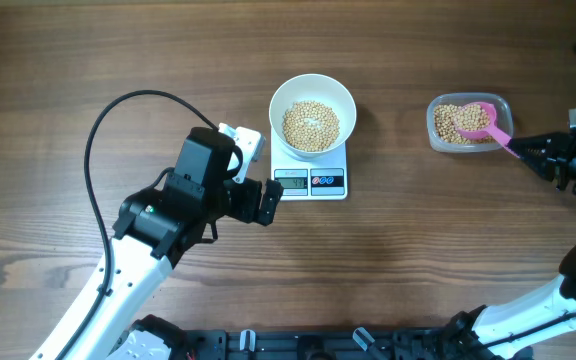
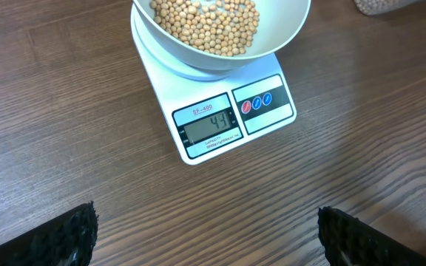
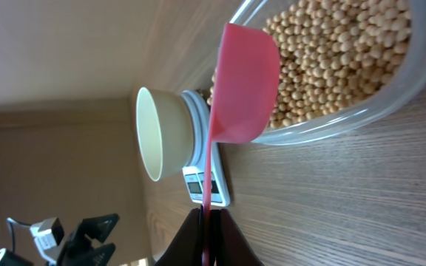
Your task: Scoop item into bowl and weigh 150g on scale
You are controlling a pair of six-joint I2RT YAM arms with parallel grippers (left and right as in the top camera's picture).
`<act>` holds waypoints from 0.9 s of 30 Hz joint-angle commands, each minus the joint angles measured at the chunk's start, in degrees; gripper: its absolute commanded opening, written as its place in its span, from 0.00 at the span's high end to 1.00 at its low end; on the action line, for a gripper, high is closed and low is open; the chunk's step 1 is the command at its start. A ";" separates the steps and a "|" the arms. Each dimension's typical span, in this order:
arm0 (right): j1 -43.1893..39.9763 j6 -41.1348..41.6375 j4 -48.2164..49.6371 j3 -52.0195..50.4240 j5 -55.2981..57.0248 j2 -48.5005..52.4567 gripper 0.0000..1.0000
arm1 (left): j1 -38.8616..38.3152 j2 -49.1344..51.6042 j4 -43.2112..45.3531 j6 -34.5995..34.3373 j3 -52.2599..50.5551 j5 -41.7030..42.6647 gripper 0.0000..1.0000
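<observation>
A: Where's the scoop (image 1: 476, 120)?
B: The right gripper (image 3: 209, 222) pinches its handle, cup full of beans above the tub (image 1: 431, 128). The left gripper (image 2: 205, 247) gapes beside the scale (image 1: 298, 182).
A: Keep it level, then tip slowly into the bowl (image 1: 278, 98).

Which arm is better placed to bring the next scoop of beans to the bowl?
Right. The right gripper is shut on the pink scoop, which is held full above the tub of beans. The left gripper hangs open and empty near the scale.
</observation>
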 commanded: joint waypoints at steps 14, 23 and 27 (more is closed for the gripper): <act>13.38 -10.12 -8.90 -0.39 -15.72 0.85 0.96 | -0.22 0.02 0.20 1.14 0.24 0.70 0.00; 27.43 -8.61 -7.23 2.08 -20.61 0.83 0.96 | -0.22 0.02 0.20 1.14 0.24 0.70 0.00; 33.75 5.99 1.33 5.88 -10.21 0.83 0.96 | -0.20 0.02 0.17 1.14 0.24 0.70 0.00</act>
